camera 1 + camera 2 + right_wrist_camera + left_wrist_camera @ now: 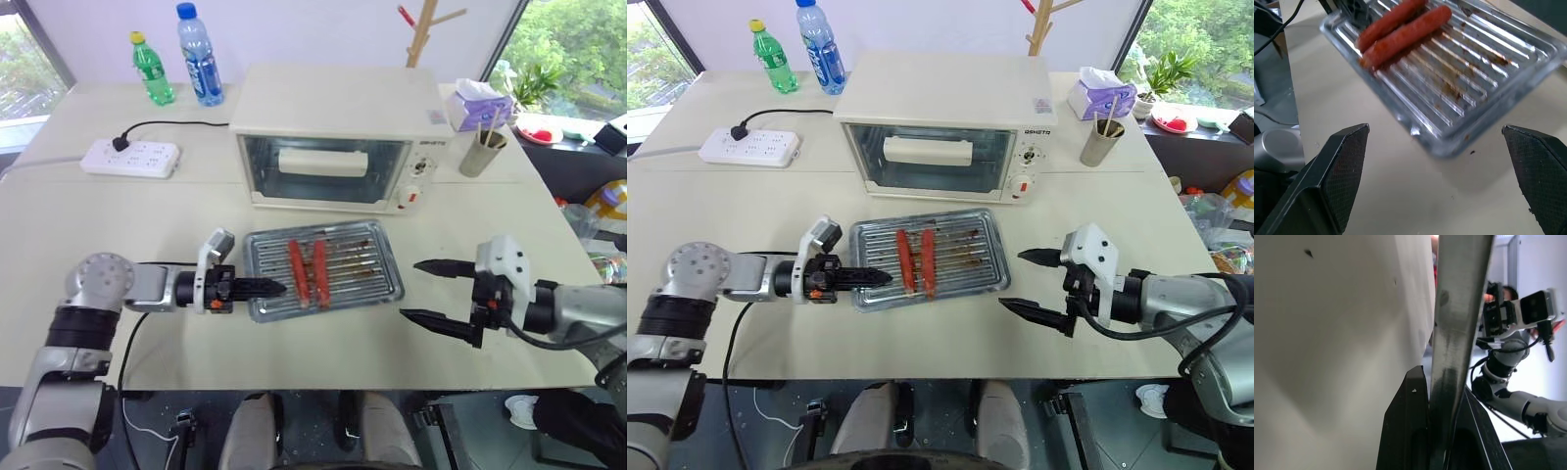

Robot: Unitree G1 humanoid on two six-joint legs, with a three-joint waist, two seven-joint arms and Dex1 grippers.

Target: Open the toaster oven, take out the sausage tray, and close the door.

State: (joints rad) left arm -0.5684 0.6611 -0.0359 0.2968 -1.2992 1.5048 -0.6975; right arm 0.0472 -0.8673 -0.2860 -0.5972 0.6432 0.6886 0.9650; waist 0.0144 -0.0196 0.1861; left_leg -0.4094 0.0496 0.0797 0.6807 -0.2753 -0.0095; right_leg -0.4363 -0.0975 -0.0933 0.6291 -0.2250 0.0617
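Note:
The cream-white toaster oven [338,103] stands at the back of the table, its glass door [323,171] upright and shut behind the white bar handle. In front of it the silvery sausage tray [367,279] is held just above the table with two red sausages [306,270] left of its middle. My left gripper [269,288] points right and is shut on the tray's left rim; the left wrist view shows the metal rim [1457,308] pinched between the black fingers [1405,431]. My right gripper [431,291] hovers open right of the tray, apart from it, fingers [1344,166] spread wide.
A white power strip [130,157] with a black cord lies at the back left, near a green bottle [153,69] and a blue bottle [200,54]. A tissue box [478,103] and a metal cup [483,152] stand right of the oven.

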